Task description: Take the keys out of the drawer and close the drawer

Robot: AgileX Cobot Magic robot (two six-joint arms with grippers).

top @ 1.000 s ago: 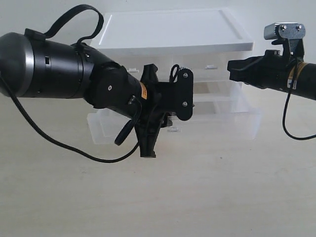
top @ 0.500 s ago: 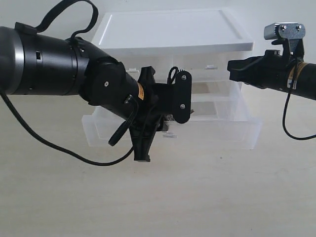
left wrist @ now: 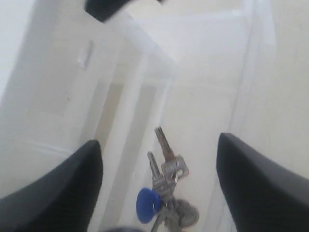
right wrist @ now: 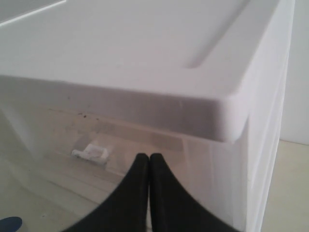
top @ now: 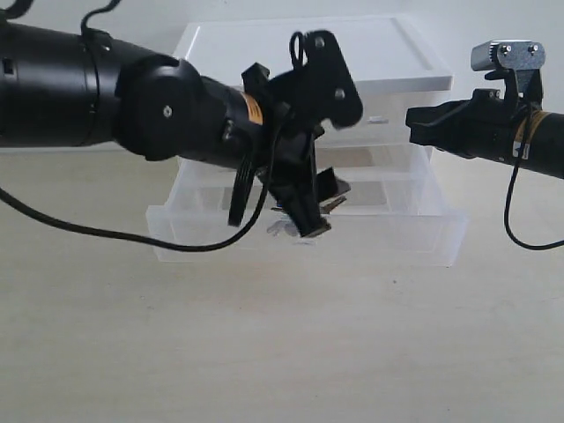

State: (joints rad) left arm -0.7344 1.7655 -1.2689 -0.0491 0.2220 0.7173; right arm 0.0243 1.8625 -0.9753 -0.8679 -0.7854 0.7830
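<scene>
The wide drawer stands pulled out of the white unit. In the left wrist view the keys, silver with a blue oval tag, lie on the drawer floor. My left gripper hovers open over the drawer's middle, and in its wrist view the keys lie between its two fingers, untouched. In the exterior view the gripper hides most of the keys. My right gripper is shut on nothing by the unit's upper right corner, fingertips pressed together.
Two half-width drawers sit shut above the wide one, one with a small tab handle. The unit's white lid juts out just above the right gripper. Pale tabletop stretches in front of the drawer.
The drawer came further out in the first half second. Since then the left arm has lifted off the drawer front and swung its gripper up over the drawer. The right arm has not moved.
</scene>
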